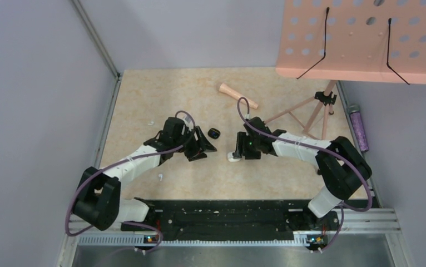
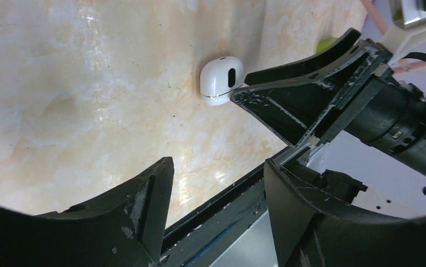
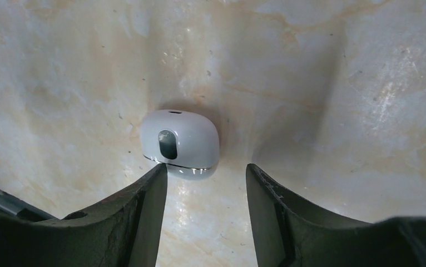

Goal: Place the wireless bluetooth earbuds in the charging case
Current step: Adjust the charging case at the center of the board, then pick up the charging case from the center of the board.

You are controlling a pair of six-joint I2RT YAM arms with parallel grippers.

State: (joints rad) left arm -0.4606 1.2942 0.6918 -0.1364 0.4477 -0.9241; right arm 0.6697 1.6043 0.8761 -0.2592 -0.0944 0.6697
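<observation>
The white charging case [image 1: 233, 157] lies on the table between the two grippers; it has a dark oval spot and a chrome seam. In the right wrist view the case [image 3: 178, 140] sits just beyond the fingertips of my open, empty right gripper [image 3: 206, 169], touching or almost touching the left fingertip. My right gripper [image 1: 238, 150] hovers right over it. My left gripper [image 1: 202, 146] is open and empty, a little to the left of the case [image 2: 221, 80]. One tiny white earbud [image 1: 160, 177] lies near the left forearm, and another white speck [image 1: 151, 122] lies further back on the left.
A small black oval object [image 1: 214, 133] lies just behind the grippers. A pink tube [image 1: 237, 95] and a pink music stand [image 1: 361, 39] with tripod legs stand at the back right. A purple bottle [image 1: 358, 128] lies beyond the right edge. A black rail [image 1: 222, 214] runs along the near edge.
</observation>
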